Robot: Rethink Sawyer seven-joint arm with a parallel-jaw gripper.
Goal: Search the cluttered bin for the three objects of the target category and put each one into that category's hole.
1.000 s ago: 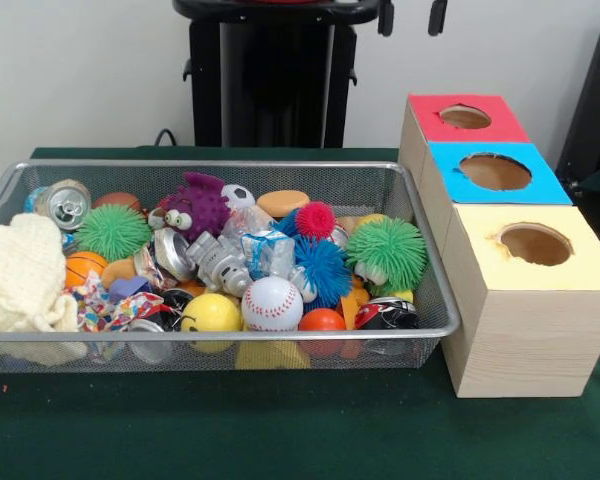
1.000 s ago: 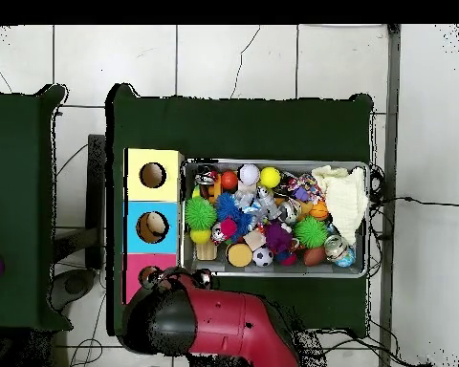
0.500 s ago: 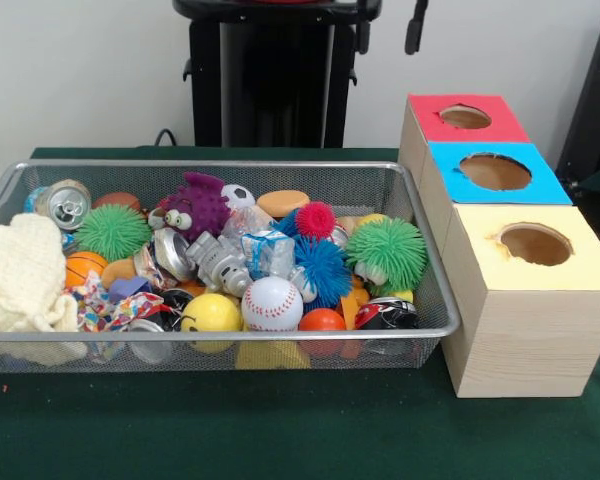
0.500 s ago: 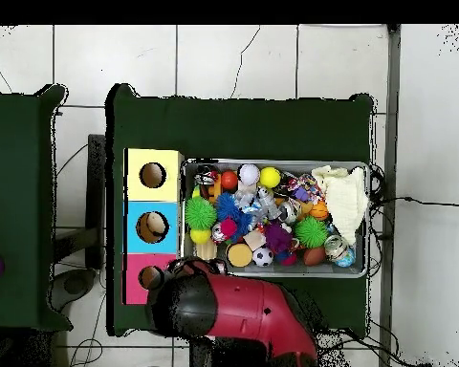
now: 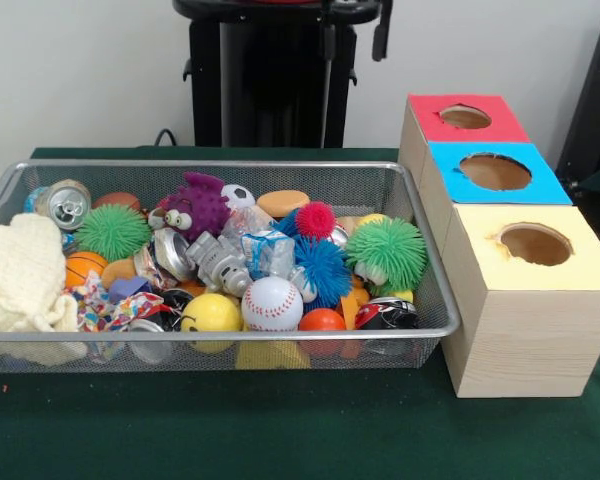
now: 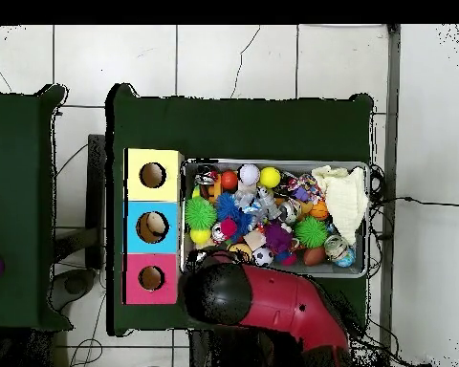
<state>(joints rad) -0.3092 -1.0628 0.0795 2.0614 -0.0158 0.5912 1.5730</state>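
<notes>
The printed cloth pieces are lying crumpled in the basket near its front rim, just beside the cream knitted cloth, at the end well apart from the yellow-topped hole. The gripper is hanging at the table's far edge, above the basket's rear; its fingers are spread. In my judgement the arm is needing to cross to that front corner and descend squarely onto the prints, taking care not to snag the knitted cloth or the can.

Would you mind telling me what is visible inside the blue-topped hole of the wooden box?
In the overhead view, something pale and rounded shows inside the blue-topped hole; I cannot tell what it is. The front view shows only brown shadow there, and the rest of the box's inside is hidden.
</notes>
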